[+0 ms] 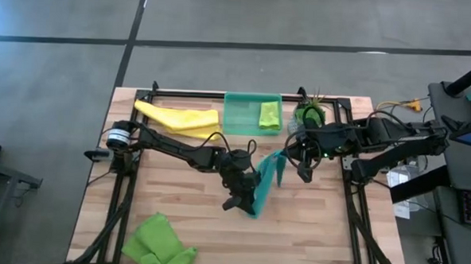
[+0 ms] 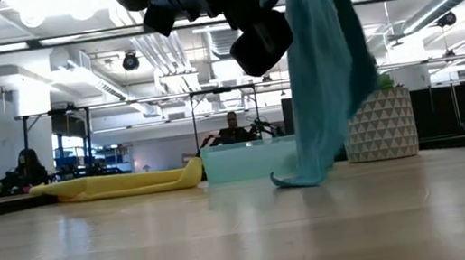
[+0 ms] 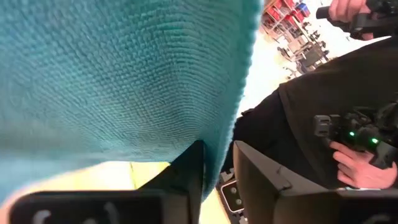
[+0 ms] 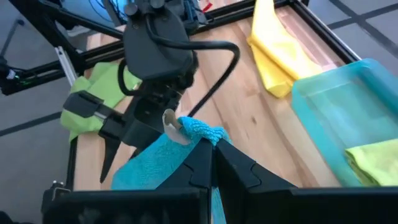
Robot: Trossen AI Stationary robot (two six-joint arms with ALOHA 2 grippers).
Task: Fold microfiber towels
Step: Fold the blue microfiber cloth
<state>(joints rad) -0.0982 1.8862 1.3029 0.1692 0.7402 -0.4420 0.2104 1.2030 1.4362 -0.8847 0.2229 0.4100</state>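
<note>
Wooden table, centre frame in the high view: teal towel lifted, left gripper closing on its lower edge and right gripper clenched on its upper corner. Yellow towel flat at upper left; one green towel inside tray, another crumpled at lower left.

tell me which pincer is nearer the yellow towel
Left. The left pincer is mid-table, diagonally forward of the yellow towel at the back. The right pincer, gripping the teal towel, sits farther off to the right.
</note>
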